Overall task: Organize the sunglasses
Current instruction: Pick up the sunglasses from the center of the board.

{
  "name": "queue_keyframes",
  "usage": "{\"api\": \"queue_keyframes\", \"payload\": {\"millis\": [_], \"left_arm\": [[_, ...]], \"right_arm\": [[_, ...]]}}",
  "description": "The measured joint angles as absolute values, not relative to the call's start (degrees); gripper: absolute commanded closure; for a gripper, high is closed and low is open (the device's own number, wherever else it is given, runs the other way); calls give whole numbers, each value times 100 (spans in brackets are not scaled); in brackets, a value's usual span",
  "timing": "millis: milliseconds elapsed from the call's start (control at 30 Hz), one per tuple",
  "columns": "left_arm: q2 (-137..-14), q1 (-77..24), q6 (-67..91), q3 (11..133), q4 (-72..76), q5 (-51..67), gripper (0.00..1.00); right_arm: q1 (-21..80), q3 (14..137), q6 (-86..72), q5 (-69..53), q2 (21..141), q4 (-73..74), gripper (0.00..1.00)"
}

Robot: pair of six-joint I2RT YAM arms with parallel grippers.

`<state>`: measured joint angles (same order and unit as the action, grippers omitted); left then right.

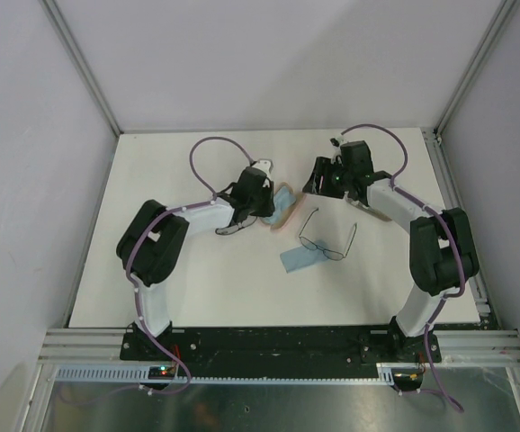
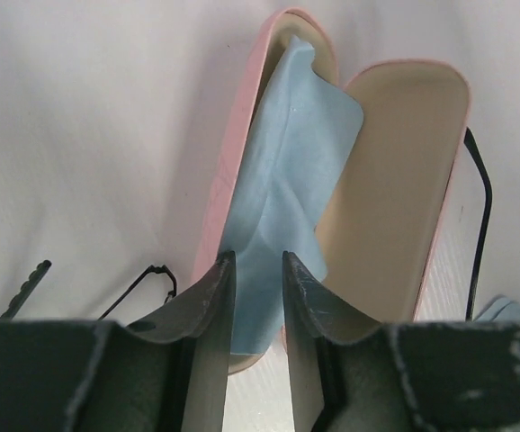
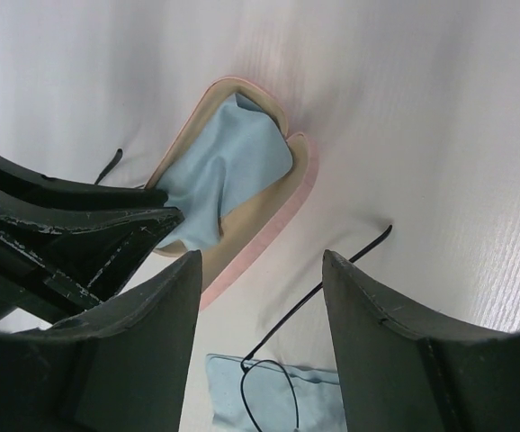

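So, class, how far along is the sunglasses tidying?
Done: the pink case lies open, with a blue cloth inside.
In hand: the left end effector straddles that cloth, jaws apart; the right end effector hovers open and empty.
Left: the wire pair and the dark pair lie outside it.

Soft matt cloth (image 2: 287, 162), thin wire sunglasses (image 1: 321, 247)

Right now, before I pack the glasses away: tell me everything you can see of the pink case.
The pink case is a hard-looking clamshell lying open on the white table, both halves facing up and showing cream lining. A light blue cloth is draped in one half and trails out between the parted fingers of the left gripper. Nothing else shows inside it.
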<state>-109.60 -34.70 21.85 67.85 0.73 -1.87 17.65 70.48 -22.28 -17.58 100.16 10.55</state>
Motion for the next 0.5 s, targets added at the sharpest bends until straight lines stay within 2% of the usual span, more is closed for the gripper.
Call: {"api": "queue_keyframes", "payload": {"millis": [500], "left_arm": [[-10927,-3470,2038,6858,49,-346,69]], "right_arm": [[1763,7048,-2226,-1855,10016,1004,39]]}}
